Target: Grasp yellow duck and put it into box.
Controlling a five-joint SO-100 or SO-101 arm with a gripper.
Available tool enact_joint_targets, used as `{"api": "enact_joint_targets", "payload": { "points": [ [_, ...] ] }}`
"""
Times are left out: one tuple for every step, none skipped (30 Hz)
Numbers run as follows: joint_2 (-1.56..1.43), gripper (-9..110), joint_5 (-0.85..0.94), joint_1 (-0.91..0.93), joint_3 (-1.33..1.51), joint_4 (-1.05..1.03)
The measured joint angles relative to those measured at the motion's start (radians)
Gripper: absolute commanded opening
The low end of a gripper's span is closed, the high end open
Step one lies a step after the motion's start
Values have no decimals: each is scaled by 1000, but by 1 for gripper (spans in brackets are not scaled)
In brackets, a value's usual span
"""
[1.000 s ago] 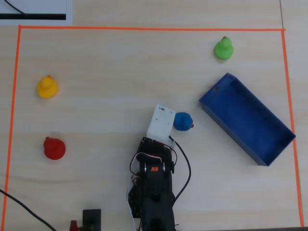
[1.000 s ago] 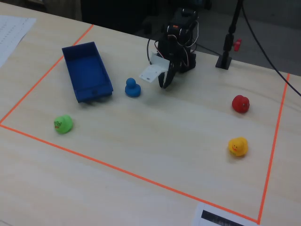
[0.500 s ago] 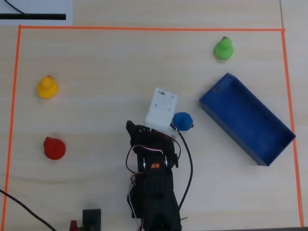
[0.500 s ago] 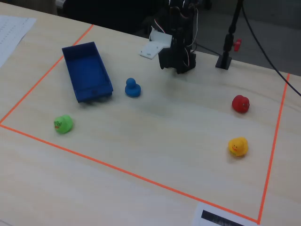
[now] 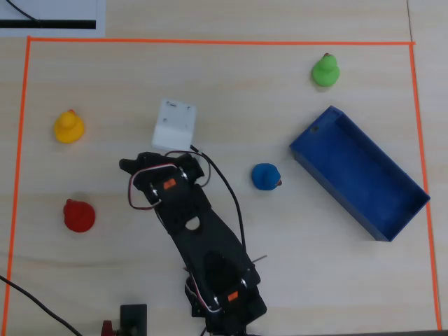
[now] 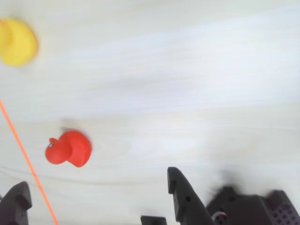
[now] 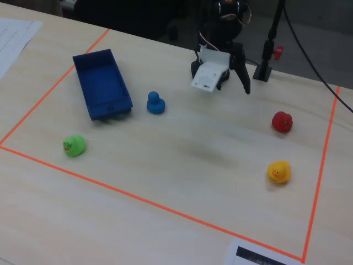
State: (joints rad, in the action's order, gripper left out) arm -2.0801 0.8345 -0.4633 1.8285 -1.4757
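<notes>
Yellow duck (image 7: 279,171) sits upright, beak facing the fixed camera.

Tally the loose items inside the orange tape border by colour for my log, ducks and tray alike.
Yellow: 1, the yellow duck
Red: 1, the red duck
Green: 1, the green duck
Blue: 2, the blue duck and the box
Total: 5, made up of 4 ducks and 1 tray. The box holds nothing.

Arm (image 5: 210,245): black, folded, reaching up the overhead view.
Gripper (image 6: 96,199): jaws parted, empty, above the table.
Wrist camera housing (image 7: 210,75): white, angled downward.
</notes>
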Motion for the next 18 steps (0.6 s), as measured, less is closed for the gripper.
{"api": "enact_joint_targets", "payload": {
  "points": [
    [49, 40, -5, -26, -12, 17],
    [98, 40, -8, -49, -26, 32],
    [147, 40, -12, -74, -41, 49],
    [190, 41, -17, -94, -60, 60],
    [233, 41, -25, -115, -81, 71],
    [278, 41, -32, -137, -106, 78],
    [314, 42, -38, -155, -132, 84],
    [351, 42, -44, -172, -163, 89],
    [387, 43, -49, -187, -193, 91],
    [414, 43, -51, -198, -222, 92],
    [443, 43, -54, -207, -253, 92],
    [468, 43, -54, -216, -282, 92],
    [492, 43, -54, -224, -313, 92],
    [517, 43, -55, -232, -344, 92],
    [540, 43, -58, -238, -371, 92],
    [563, 44, -60, -242, -394, 97],
    [586, 44, -60, -244, -414, 103],
    [604, 44, -61, -245, -433, 110]
  ]
}}
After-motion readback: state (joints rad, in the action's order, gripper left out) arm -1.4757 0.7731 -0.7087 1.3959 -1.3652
